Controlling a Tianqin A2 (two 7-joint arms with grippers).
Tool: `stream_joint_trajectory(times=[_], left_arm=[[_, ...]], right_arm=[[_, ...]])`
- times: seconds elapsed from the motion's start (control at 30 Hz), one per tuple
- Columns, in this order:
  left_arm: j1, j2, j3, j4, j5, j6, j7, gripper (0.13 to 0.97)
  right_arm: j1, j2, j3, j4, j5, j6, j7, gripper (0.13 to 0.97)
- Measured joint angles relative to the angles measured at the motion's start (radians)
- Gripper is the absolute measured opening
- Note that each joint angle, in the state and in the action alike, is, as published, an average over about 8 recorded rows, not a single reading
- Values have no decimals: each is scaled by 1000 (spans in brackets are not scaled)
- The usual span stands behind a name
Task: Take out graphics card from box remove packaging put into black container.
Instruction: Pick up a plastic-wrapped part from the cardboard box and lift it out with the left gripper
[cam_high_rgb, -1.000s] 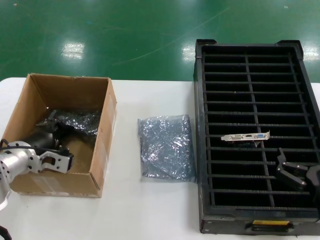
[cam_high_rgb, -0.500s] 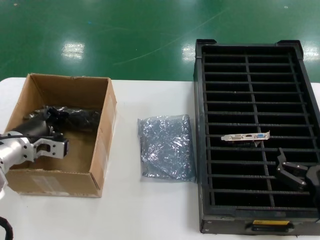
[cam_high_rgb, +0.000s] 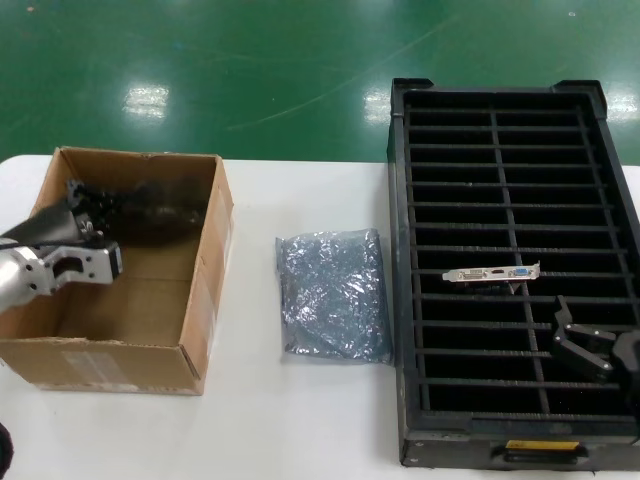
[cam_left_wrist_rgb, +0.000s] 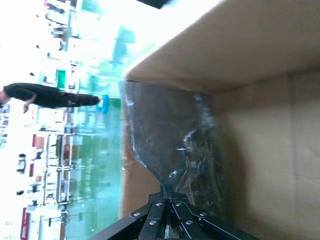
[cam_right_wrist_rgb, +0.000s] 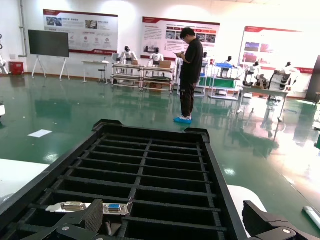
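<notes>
Pinching the crinkled edge of a bagged graphics card (cam_left_wrist_rgb: 170, 145), the left gripper (cam_left_wrist_rgb: 167, 220) holds it up inside the box (cam_high_rgb: 195, 330). Lift straight up so the bag clears the walls without snagging. The right gripper (cam_high_rgb: 590, 350), fingers apart, waits over the black container (cam_high_rgb: 398, 300), near a slotted card (cam_high_rgb: 492, 272); empty packaging (cam_high_rgb: 333, 295) lies on the bench (cam_high_rgb: 300, 420).

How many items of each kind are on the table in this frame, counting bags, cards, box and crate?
Anti-static bags: 2, one flat on the table, one held in the left gripper over the box
Bare graphics cards: 1
Cardboard boxes: 1
Black containers: 1
Total: 5
</notes>
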Motion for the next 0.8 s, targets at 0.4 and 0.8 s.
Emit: stream_joint_trajectory(times=[0.4,0.8], left_arm=[[-13,-55,-27,-3,-28,184,-71,139],[-27,-115,-90,-6,-92,368,-128,138]], right_arm=[[0,0,0,0,0,0,0,966],[0,0,0,0,0,0,0,966]])
